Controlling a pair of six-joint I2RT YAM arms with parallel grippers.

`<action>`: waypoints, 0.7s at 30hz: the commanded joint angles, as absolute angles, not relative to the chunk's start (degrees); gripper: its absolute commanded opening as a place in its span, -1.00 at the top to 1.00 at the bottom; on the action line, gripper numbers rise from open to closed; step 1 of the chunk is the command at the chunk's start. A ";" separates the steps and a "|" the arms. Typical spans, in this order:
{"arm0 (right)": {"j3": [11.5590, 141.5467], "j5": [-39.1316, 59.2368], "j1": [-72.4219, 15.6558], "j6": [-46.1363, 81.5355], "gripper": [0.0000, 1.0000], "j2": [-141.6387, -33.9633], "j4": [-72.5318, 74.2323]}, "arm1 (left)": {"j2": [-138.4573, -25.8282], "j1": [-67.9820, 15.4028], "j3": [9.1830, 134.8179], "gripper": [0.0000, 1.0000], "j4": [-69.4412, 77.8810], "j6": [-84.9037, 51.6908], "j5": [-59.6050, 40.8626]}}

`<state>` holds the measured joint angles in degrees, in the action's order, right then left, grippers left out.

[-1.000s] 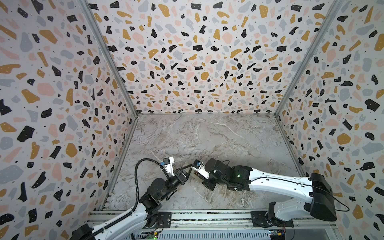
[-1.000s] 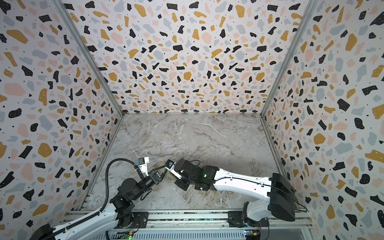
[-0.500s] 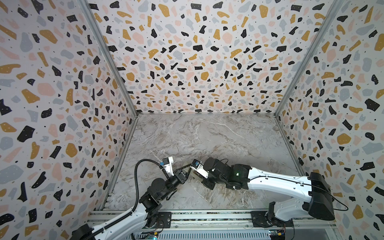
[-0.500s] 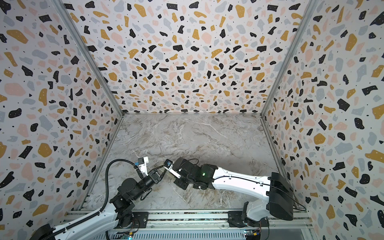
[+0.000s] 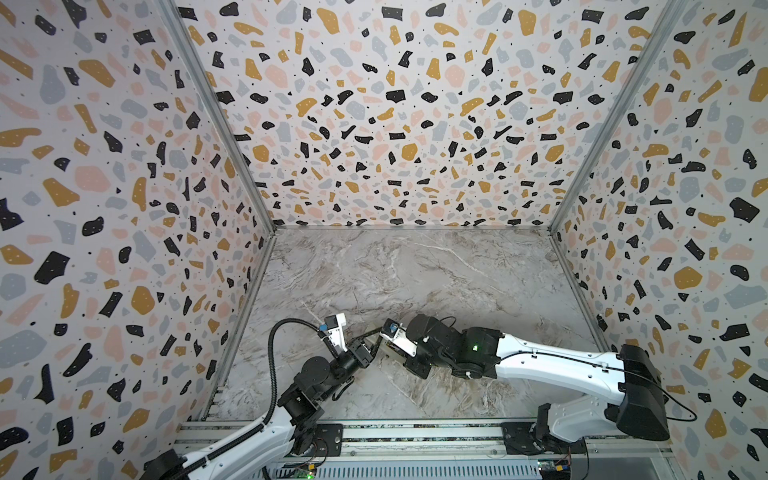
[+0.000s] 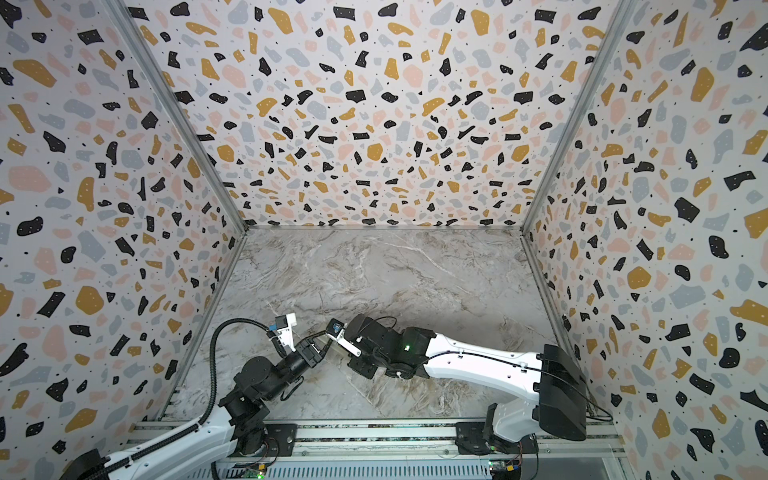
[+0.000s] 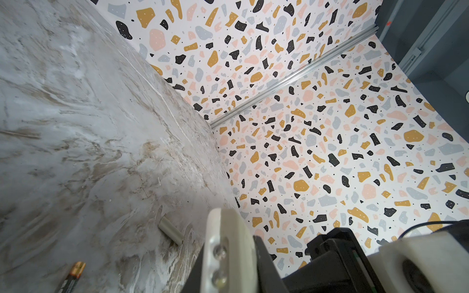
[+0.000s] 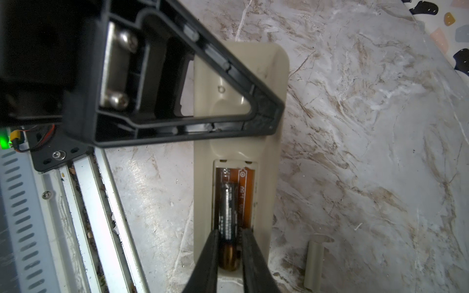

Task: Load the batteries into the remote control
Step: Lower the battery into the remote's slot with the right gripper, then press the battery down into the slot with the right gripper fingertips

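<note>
The remote control (image 8: 269,162) is back side up with its battery bay open; in both top views only a pale sliver (image 5: 392,350) (image 6: 338,351) shows between the two wrists. One of the batteries (image 8: 228,203) lies lengthwise in the bay. My right gripper (image 8: 229,232) is opening around its coppery end, a finger loosely on each side. My left gripper (image 7: 229,253) (image 5: 371,347) is shut on the remote's pale edge (image 7: 228,225), and its upper finger (image 8: 228,68) crosses the remote's other end. A second battery (image 7: 72,276) lies loose on the table.
The small pale cover piece (image 8: 314,265) (image 7: 170,233) lies on the marble table beside the remote's bay end. The aluminium front rail (image 8: 83,203) runs close along the remote's other side. Terrazzo walls enclose the table on three sides.
Both arms stay almost where they were. The right wrist has edged slightly toward the left arm.
</note>
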<state>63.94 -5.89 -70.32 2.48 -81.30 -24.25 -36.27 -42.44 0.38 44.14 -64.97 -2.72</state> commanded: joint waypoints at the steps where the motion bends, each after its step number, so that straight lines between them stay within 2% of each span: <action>1: 65.31 -5.55 -71.00 2.33 0.55 -81.41 -27.20 | -34.55 -42.45 -4.82 1.00 53.14 -66.36 -3.95; 21: 64.27 -5.28 -71.10 0.84 0.44 -73.63 -24.26 | -34.78 -42.45 -3.91 1.00 51.60 -65.74 -6.05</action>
